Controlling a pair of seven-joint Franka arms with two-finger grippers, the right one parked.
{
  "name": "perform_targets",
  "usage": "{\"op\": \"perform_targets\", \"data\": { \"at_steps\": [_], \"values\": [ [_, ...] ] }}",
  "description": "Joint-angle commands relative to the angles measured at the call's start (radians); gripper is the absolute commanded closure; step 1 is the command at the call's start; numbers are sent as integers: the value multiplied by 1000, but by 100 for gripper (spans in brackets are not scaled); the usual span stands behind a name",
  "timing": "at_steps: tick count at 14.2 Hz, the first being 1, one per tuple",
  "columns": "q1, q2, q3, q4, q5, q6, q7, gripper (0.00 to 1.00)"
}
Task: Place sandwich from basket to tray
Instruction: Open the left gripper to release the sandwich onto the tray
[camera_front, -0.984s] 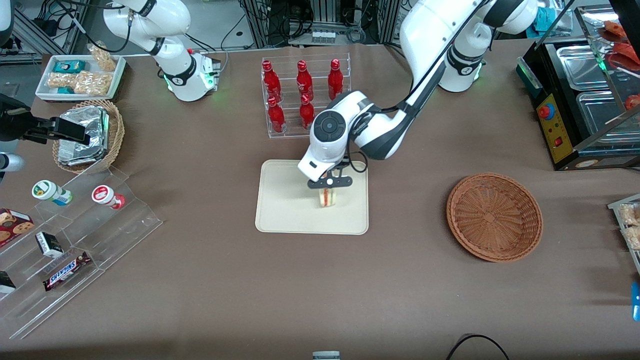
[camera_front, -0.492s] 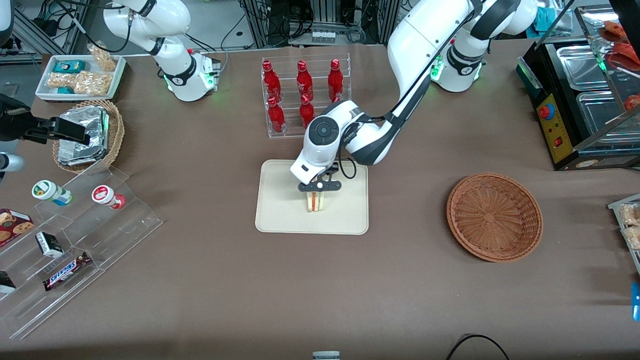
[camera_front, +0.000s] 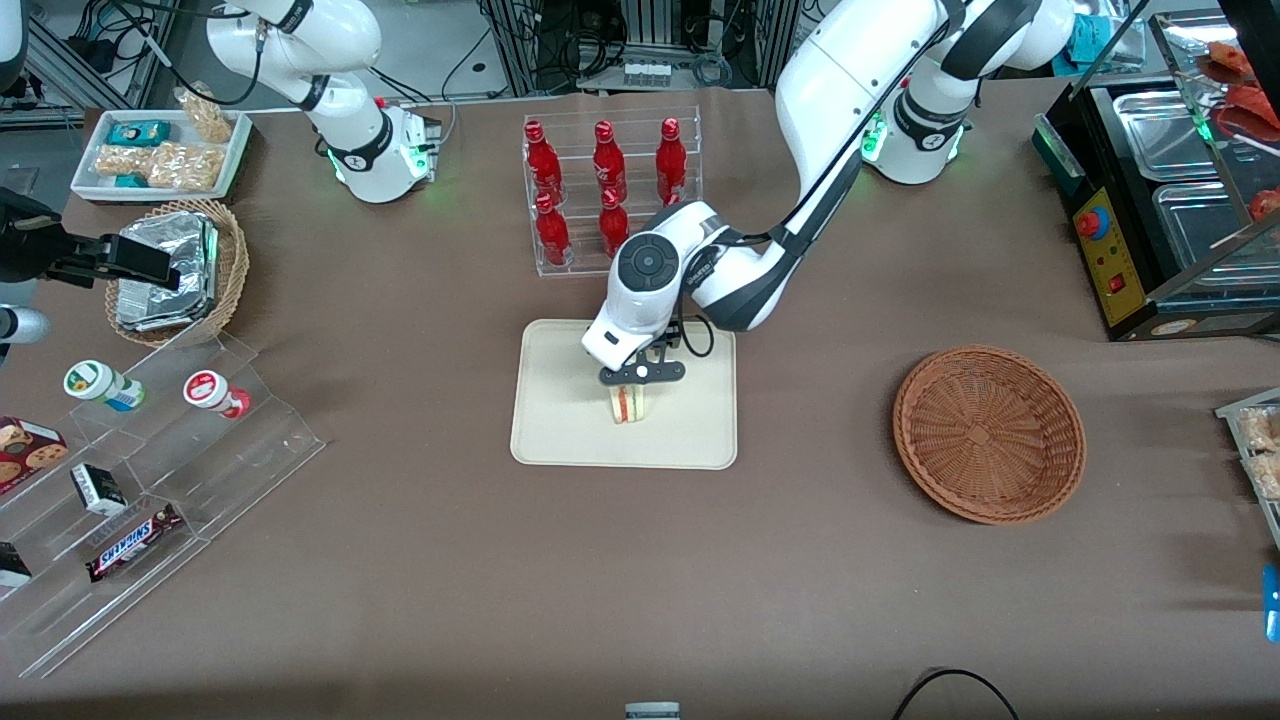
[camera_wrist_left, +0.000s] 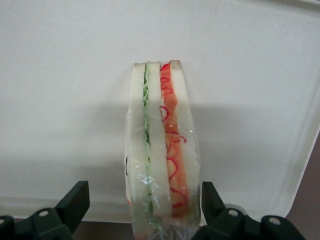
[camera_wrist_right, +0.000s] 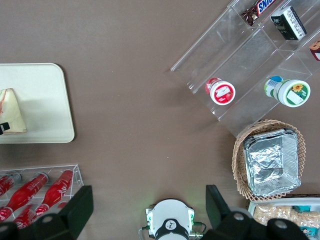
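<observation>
Sandwich (camera_wrist_left: 161, 150) stands on tray (camera_front: 560, 420) between the hand's (camera_front: 641, 373) parted fingers.

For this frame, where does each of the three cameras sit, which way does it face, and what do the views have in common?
Front view: high above the table's front edge, looking down; both arms show, the gripper over the sandwich on the tray, the basket toward the working arm's end.
Left wrist view: on the working arm, looking down between open fingers at the sandwich.
Right wrist view: on the parked arm, looking straight down; its fingers and base show.
Shared: all three show the sandwich on the tray.
</observation>
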Motion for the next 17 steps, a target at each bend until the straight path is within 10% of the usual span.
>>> {"op": "perform_targets", "data": {
  "at_steps": [1, 9, 17],
  "values": [
    [-14, -7, 19, 25, 3, -19, -42, 0],
    [58, -243, 96, 31, -11, -323, -50, 0],
    [352, -514, 94, -111, -47, -573, 194, 0]
  ]
}}
